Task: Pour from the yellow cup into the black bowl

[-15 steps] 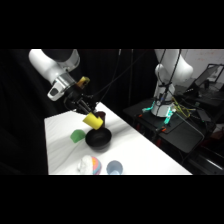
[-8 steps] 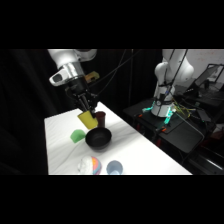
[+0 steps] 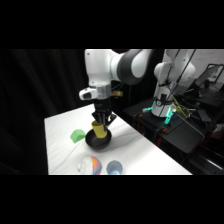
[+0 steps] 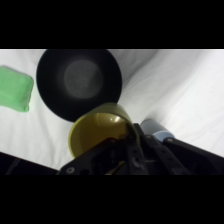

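Fingers [image 4: 131, 131] clamped on yellow cup [image 4: 97, 131], held at black bowl's [image 4: 79, 82] 5 o'clock rim. Grasp, tilt and pour done; set-down left.

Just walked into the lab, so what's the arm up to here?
The gripper holds the yellow cup just over the black bowl on the white table. In the wrist view the cup sits at the bowl's edge, its mouth showing; nothing visible in the bowl. A green object, a striped bowl and a blue cup sit nearby.

white table [image 3: 145, 150], black bowl [image 3: 98, 142], green object [image 3: 77, 135]
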